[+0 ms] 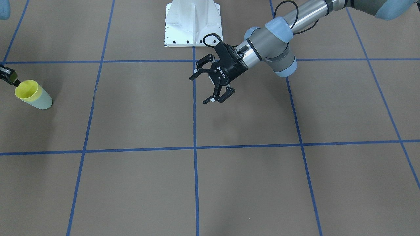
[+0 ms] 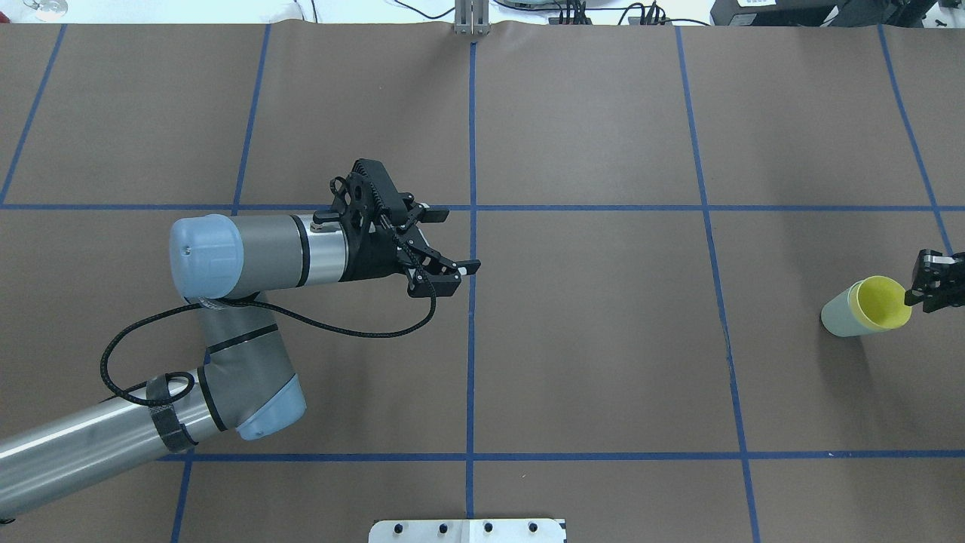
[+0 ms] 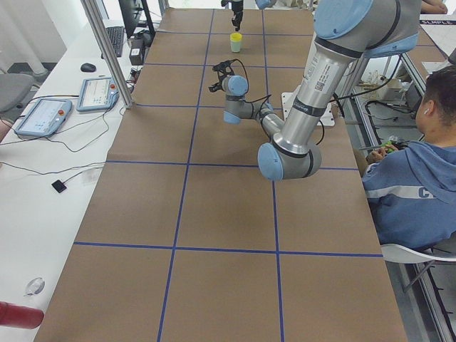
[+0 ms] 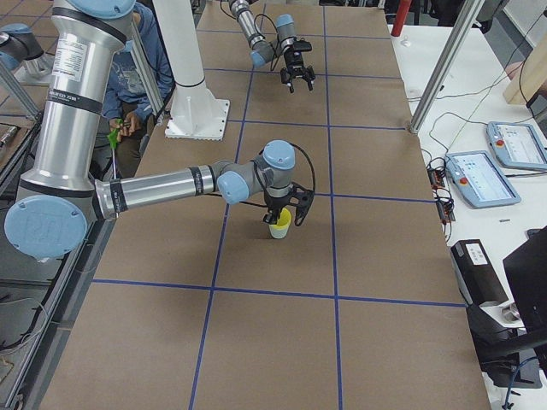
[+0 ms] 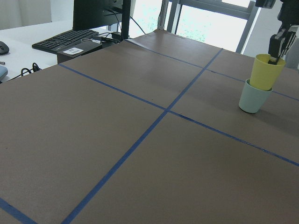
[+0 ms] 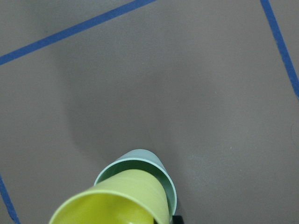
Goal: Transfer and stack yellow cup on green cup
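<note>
The table (image 2: 588,332) wears a matt brown covering, paper-like and smooth with a faint grain; the grid lines (image 2: 470,339) on it are blue tape, slightly shinier than the brown. The yellow cup (image 5: 266,70) and the green cup (image 5: 253,98) look like smooth plastic with a soft satin sheen and no print. The left arm (image 2: 75,445) has a brushed bare-metal tube that glints, dull grey joint housings and pale blue end caps (image 2: 205,255) of smooth plastic; the left gripper (image 2: 461,240) is matt black; a rubbery black cable (image 2: 339,328) loops beside it. The base plate (image 1: 193,23) is glossy white painted metal; the seated person's hoodie (image 3: 410,185) is soft blue cloth.
</note>
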Tool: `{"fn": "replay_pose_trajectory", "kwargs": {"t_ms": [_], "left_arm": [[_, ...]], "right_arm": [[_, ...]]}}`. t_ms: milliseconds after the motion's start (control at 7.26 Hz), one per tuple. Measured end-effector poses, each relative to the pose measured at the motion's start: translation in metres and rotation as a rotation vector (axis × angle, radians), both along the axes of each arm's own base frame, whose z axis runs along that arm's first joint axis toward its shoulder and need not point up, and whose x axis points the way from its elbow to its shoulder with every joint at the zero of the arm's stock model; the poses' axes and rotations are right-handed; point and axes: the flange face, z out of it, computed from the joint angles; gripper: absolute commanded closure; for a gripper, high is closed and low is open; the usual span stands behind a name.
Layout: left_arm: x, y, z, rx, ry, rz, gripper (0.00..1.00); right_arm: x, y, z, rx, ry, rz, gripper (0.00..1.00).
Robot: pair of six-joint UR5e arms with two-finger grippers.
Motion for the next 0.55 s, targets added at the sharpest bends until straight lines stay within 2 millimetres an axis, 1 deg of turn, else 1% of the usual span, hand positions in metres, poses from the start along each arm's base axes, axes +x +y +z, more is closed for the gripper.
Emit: {"fn": "replay_pose_trajectory", "kwargs": {"t_ms": [276, 413, 551], "left_arm": [[-0.002, -0.002, 0.002, -0.004, -0.005, -0.002, 0.0], [-0.008, -0.01, 0.012, -0.023, -0.037, -0.017, 0.0], [-0.025, -0.029, 0.034, -0.064, -0.106, -0.052, 0.0]], "right_arm": [[-0.001, 0.0, -0.003, 0.0, -0.013, -0.007, 0.0], [0.005, -0.002, -0.007, -0.001, -0.036, -0.001, 0.0], [0.018, -0.008, -0.01, 0.015, -0.051, 0.013, 0.0]]}}
